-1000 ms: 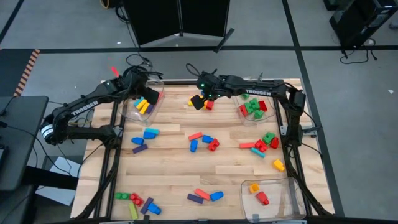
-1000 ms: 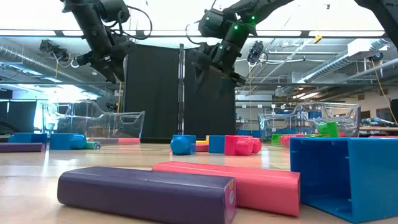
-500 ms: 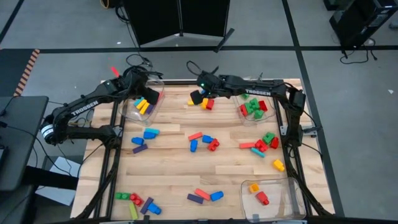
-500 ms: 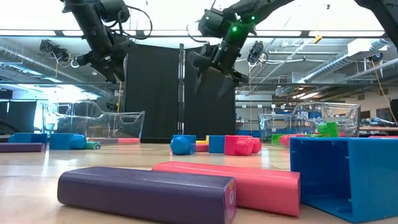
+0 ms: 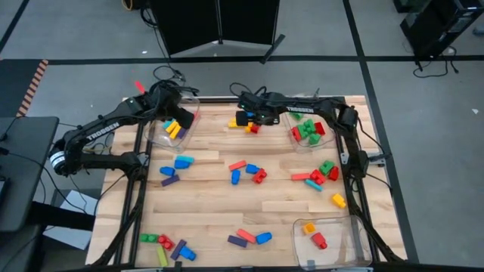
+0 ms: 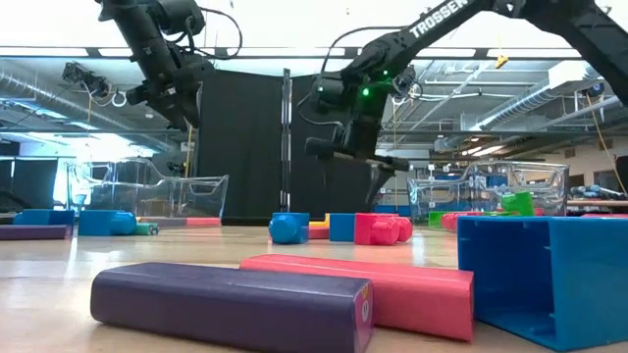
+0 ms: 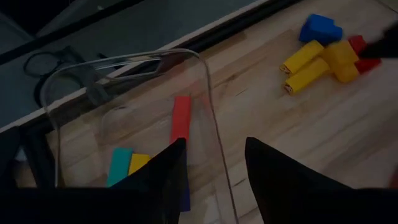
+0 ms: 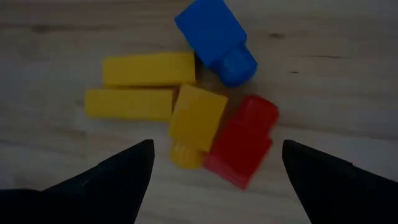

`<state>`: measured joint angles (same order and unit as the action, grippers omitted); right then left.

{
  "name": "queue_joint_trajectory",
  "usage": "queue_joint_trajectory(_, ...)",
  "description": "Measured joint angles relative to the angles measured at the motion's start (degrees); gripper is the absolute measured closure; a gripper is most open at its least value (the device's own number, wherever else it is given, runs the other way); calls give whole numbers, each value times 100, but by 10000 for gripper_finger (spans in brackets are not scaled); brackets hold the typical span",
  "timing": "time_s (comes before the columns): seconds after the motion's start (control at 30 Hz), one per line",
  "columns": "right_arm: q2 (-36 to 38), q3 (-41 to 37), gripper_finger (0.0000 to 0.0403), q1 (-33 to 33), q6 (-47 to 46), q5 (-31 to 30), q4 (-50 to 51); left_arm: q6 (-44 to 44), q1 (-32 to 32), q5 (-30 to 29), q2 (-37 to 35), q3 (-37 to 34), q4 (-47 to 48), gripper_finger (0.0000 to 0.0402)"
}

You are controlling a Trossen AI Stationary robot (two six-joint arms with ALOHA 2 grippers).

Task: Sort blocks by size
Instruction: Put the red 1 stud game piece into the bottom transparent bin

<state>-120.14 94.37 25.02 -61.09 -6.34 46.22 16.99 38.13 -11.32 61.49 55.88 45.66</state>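
**Inspector:** Right gripper [image 8: 217, 149] first. State of the jaws?

**Assessor:** Found spread wide, gripping nothing. Hung fingers-down close above a small cluster of blocks [image 5: 247, 125] near the far edge of the table [image 5: 208, 204], at about mid-width.

**Inspector:** Make-up of that cluster?

**Assessor:** Counted five pieces. Noted two yellow bars [image 8: 140, 86] lying side by side and touching. Noted a yellow brick [image 8: 196, 121] against their ends, a red brick [image 8: 242, 140] pressed to that one, and a blue brick [image 8: 214, 40] just beyond, touching the upper bar.

**Inspector:** Left gripper [image 7: 214, 143]?

**Assessor:** Observed parted only narrowly, with nothing held. Hovered over the far-left clear bin [image 7: 205, 68], above its rim. Recorded inside that bin a red bar [image 7: 181, 118], a teal piece [image 7: 118, 167] and a yellow piece [image 7: 138, 163].

**Inspector:** Farther out?

**Assessor:** Logged a far-right bin [image 5: 291, 134] holding green and red pieces [image 5: 306, 130], and a near-right bin [image 5: 344, 227] holding one orange piece and one red. Found the remainder loose on the wood: a group at centre [image 5: 248, 172], one at right beside the far-right bin [image 5: 321, 175], blue and purple pieces at left [image 5: 174, 168], and two groups along the near edge [image 5: 168, 245].
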Motion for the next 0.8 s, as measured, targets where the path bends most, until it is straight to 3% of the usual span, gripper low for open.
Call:
queue_joint_trajectory(0.47,-392,25,64,13,-583,332,250,-806,0,99,0,0,-4,231)
queue_joint_trajectory(0.8,-355,19,91,-11,-329,435,346,-1239,0,51,0,2,-30,231)
